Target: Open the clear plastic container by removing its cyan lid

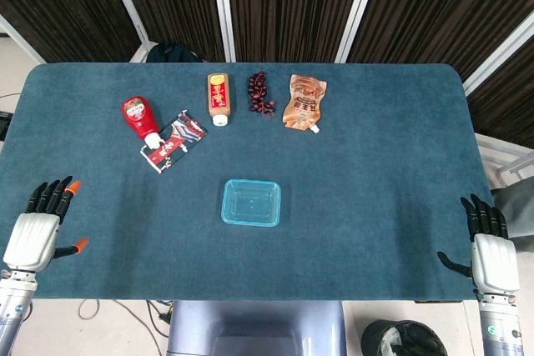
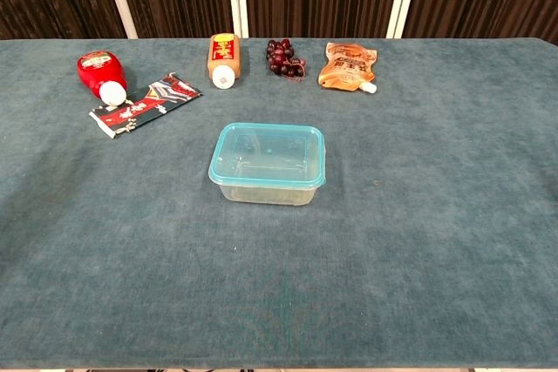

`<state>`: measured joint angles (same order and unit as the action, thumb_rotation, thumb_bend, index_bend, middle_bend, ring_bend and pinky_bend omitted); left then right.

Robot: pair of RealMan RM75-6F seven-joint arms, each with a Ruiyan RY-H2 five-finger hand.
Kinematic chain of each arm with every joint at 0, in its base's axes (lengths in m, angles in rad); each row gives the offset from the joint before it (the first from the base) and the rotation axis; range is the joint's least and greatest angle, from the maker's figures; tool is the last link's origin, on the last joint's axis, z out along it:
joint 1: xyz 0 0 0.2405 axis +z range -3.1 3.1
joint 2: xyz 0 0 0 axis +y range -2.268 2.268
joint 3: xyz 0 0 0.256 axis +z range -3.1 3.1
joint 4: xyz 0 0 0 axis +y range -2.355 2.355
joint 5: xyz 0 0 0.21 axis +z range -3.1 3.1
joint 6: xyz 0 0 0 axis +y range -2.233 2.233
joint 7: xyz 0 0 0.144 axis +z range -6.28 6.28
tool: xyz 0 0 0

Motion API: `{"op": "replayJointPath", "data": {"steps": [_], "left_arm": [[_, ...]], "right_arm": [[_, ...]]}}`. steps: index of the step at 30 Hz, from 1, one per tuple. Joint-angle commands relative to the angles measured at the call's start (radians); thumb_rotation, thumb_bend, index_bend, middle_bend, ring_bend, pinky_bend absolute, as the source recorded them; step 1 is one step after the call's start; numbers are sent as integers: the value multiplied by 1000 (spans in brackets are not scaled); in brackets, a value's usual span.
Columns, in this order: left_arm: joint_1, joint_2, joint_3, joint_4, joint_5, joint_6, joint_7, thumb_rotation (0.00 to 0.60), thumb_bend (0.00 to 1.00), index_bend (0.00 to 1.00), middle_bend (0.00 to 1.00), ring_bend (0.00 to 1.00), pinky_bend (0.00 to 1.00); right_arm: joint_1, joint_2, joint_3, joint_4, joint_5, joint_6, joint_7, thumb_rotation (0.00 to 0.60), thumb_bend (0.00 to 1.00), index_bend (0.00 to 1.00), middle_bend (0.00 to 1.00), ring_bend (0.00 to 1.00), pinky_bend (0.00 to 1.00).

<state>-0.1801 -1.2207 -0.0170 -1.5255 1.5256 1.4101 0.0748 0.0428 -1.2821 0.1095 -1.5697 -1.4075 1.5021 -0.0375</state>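
container: clear, rectangular, frame centre | cyan lid: seemingly seated flat | left hand: lower left, released | right hand: lower right, released

No text, brand or number can be read in either view. The red bottle, the brown bottle, the orange spout pouch and the flat red-and-blue packet, all lying well ahead of the left hand and right hand, carry printed labels, but the print is too small and blurred to make out.
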Motion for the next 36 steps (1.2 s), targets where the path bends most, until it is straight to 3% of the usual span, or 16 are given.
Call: {"op": "replayJointPath", "data": {"steps": [1,14,21,27,36], "left_arm": [[1,2,1,-1,1,0,1,600,0,0,0,0,0],[-14,2,-1,-25,-16,-38,-5,600,0,0,0,0,0],[-56,13,-31,-125,-59,-101,34,600,0,0,0,0,0],[-155,4,-112,-287,-198,-233,145,600,0,0,0,0,0],[-338,-152,-209,-300,-450,-381,360,600,0,0,0,0,0]], "right_arm": [[0,2,-2,-2,0,-3,1,600,216,0,0,0,0],[-1,12,-11,-15,6,-19,-7,600,216,0,0,0,0],[-4,22,-9,-23,8,-18,6,600,214,0,0,0,0],[0,15,-11,-25,14,-30,1,600,215,0,0,0,0],[2,12,-9,-28,27,-41,2,600,216,0,0,0,0]]}}
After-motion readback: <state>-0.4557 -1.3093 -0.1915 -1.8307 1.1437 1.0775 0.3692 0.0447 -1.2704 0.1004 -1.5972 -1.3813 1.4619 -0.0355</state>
